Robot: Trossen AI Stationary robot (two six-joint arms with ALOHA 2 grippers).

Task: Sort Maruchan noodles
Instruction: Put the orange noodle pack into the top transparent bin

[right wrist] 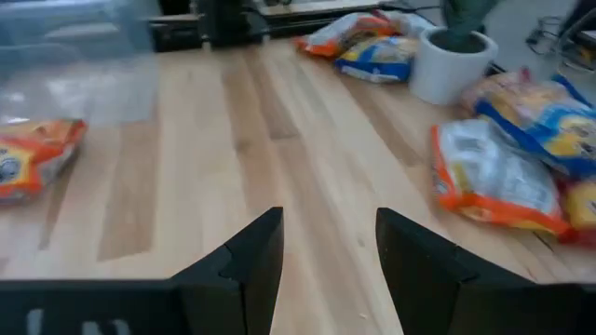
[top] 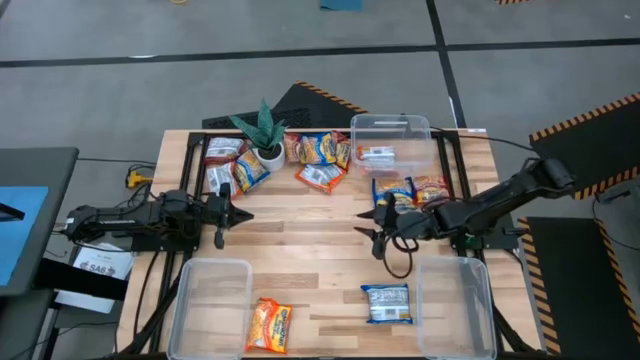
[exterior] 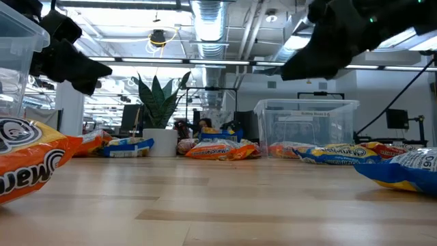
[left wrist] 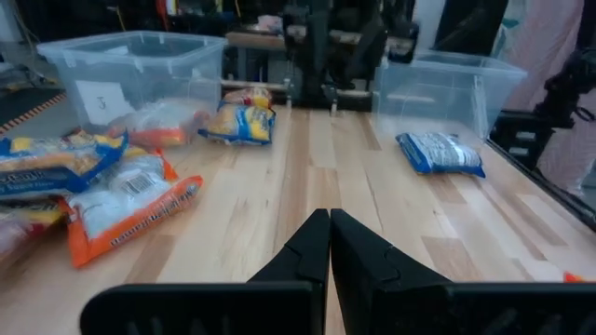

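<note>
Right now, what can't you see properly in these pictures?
- Low view: the orange crinkly plastic noodle packet is cut off by the left edge.
- High view: the print on the blue packet is too small to read.
- Right wrist view: the clear plastic bin is blurred; its contents are unclear.

"3" on label of clear bin [left wrist: 101, 93]; packet print illegible.
</note>
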